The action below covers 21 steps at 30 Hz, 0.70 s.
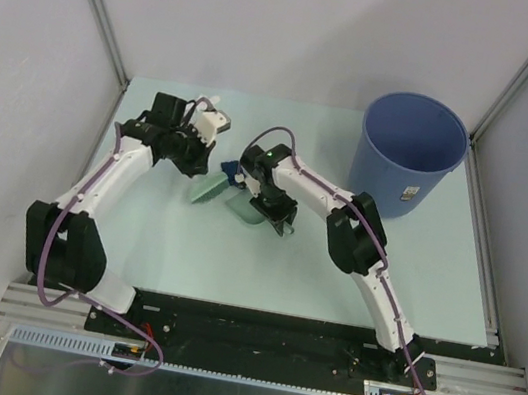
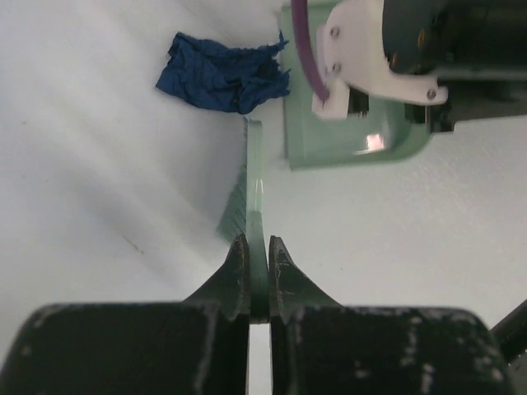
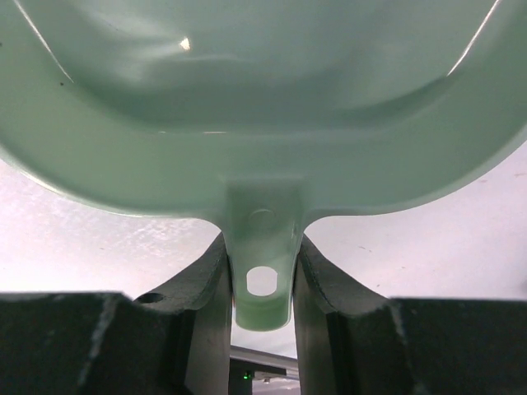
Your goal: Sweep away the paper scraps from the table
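Note:
One dark blue paper scrap (image 2: pixel 222 72) lies on the pale green table (image 1: pixel 146 239), just beyond the brush tip and beside the dustpan's mouth; it also shows in the top view (image 1: pixel 229 169). My left gripper (image 2: pixel 258 243) is shut on the thin sage-green brush (image 2: pixel 254 181), which also shows in the top view (image 1: pixel 208 190) below that gripper (image 1: pixel 202 169). My right gripper (image 3: pixel 262 247) is shut on the handle tab of the sage-green dustpan (image 3: pixel 263 99). The dustpan (image 1: pixel 240 210) sits low at mid-table under the right gripper (image 1: pixel 265 201). Other scraps are out of view.
A tall blue bin (image 1: pixel 409 153) stands at the back right of the table. The right wrist's white housing (image 2: pixel 370 58) hangs over the dustpan (image 2: pixel 329 144) in the left wrist view. Grey walls close in the left, back and right sides.

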Tool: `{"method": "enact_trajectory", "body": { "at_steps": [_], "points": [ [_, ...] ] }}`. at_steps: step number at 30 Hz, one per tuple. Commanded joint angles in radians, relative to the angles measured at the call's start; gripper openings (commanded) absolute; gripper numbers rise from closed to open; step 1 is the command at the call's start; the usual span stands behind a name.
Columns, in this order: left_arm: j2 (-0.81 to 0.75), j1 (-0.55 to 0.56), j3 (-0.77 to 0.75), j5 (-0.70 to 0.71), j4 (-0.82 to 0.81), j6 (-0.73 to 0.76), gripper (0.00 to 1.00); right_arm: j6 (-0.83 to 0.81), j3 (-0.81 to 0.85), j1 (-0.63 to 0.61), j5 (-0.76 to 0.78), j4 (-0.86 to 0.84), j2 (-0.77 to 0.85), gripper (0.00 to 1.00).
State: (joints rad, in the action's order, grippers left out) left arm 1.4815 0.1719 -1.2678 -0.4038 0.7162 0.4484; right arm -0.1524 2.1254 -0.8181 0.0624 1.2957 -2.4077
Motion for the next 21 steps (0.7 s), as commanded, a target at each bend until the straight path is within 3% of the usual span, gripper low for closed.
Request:
{"method": "enact_trajectory", "body": {
  "at_steps": [1, 11, 15, 19, 21],
  "points": [
    [-0.021, 0.001, -0.088, 0.043, 0.072, -0.057, 0.0, -0.015, -0.018, 0.017, -0.01, 0.025, 0.024, 0.0],
    [0.247, 0.009, -0.457, 0.238, 0.065, -0.166, 0.0, -0.019, -0.013, 0.028, -0.029, 0.043, 0.016, 0.0],
    [0.353, 0.04, -0.528, 0.309, 0.062, -0.151, 0.0, -0.016, 0.051, 0.03, -0.032, 0.069, -0.031, 0.0],
    [0.407, 0.075, -0.51, 0.258, 0.065, -0.143, 0.0, -0.01, 0.102, 0.033, -0.035, 0.071, -0.062, 0.0],
    [0.396, 0.08, -0.466, 0.116, 0.071, -0.154, 0.0, -0.009, 0.111, 0.034, -0.039, 0.06, -0.071, 0.0]
  ]
}}
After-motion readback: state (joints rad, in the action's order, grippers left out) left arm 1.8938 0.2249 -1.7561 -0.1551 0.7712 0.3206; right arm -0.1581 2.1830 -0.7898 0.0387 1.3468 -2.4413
